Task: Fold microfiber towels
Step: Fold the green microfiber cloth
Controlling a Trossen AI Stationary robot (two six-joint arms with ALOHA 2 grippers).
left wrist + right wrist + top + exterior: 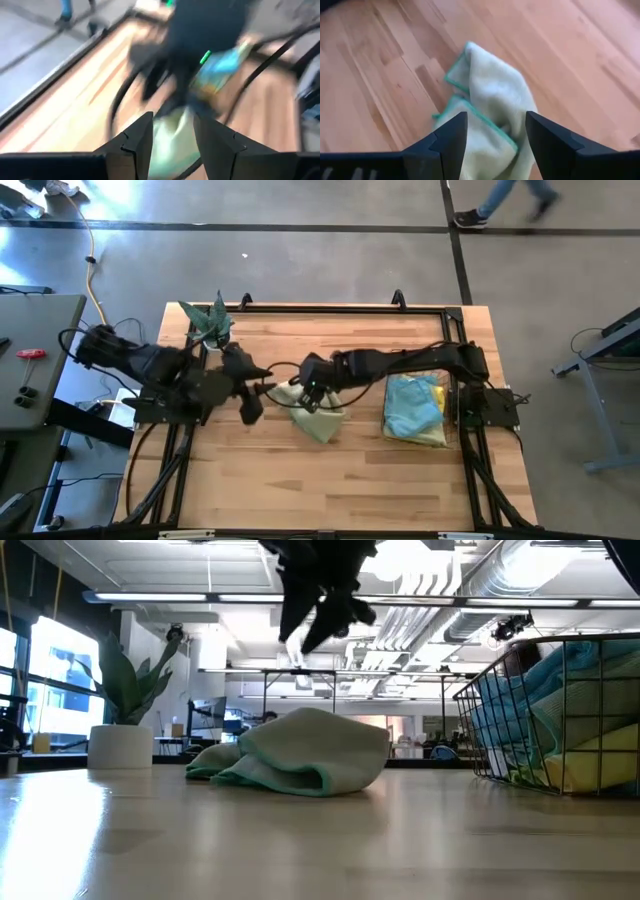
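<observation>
Barely started: your pale green towel lies crumpled mid-tabletop, unfolded. Right pincer hovers above it, fingers apart, empty; left pincer near, open, empty. Other towels wait in the basket.

Bright overhead room light, window glare, left wrist view motion-blurred

Wood-plank table w/ black frame rail along far edge. Dark wire basket near the table's right edge; in low view it sits at right, mesh wall upright. Potted plant in white pot at far left corner. Grey side bench left of the table, w/ red-handled tool on it. Person's legs on concrete floor beyond.
</observation>
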